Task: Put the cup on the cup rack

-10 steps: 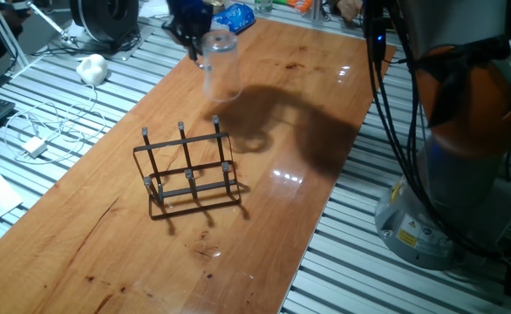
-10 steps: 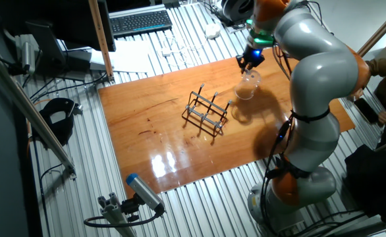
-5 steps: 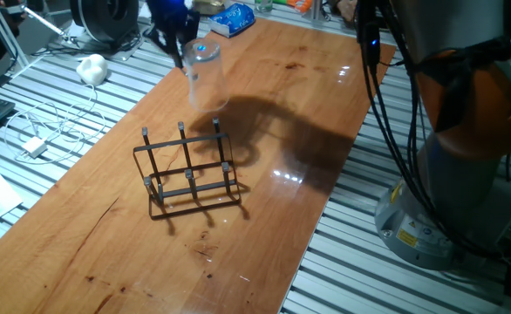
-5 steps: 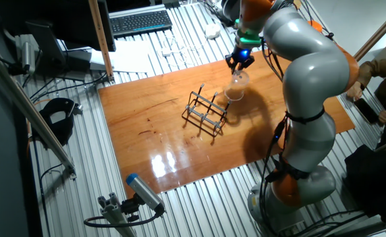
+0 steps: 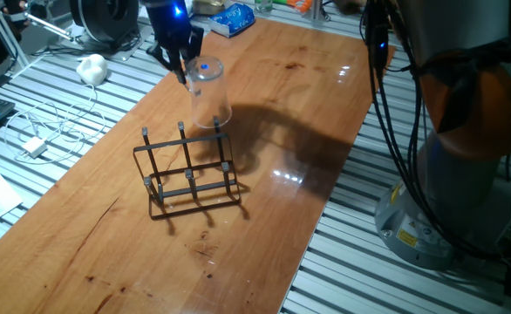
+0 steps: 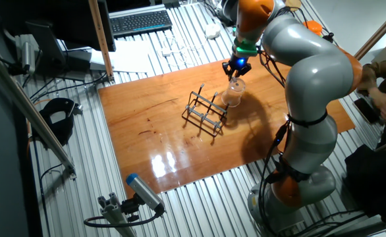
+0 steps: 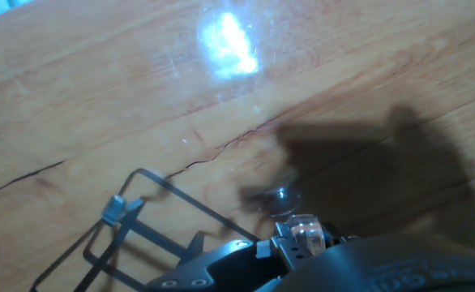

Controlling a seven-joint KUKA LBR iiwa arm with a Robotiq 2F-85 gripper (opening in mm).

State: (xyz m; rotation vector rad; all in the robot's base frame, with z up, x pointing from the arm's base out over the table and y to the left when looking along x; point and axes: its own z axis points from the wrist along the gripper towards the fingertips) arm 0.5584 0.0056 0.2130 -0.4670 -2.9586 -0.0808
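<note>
The cup [image 5: 208, 94] is clear and hangs upside down, mouth down, in my gripper [image 5: 184, 63], which is shut on its closed upper end. The cup's lower rim is at the tip of the back right peg of the cup rack [image 5: 187, 171], a dark wire frame with upright pegs on the wooden table [image 5: 308, 105]. In the other fixed view the gripper [image 6: 236, 68] holds the cup [image 6: 233, 93] just over the rack's [image 6: 205, 113] right end. The hand view shows part of the rack [image 7: 132, 219] below and a faint glint of the cup [image 7: 283, 197].
A white lump [image 5: 91, 67] and cables [image 5: 37, 131] lie left of the table on the slatted bench. A blue packet [image 5: 234, 17] lies at the table's far end. A keyboard [image 6: 140, 22] lies at the left edge. The robot base [image 5: 447, 201] stands at the right.
The gripper has carried the cup left and down, from the far part of the table to just over the rack's back right peg.
</note>
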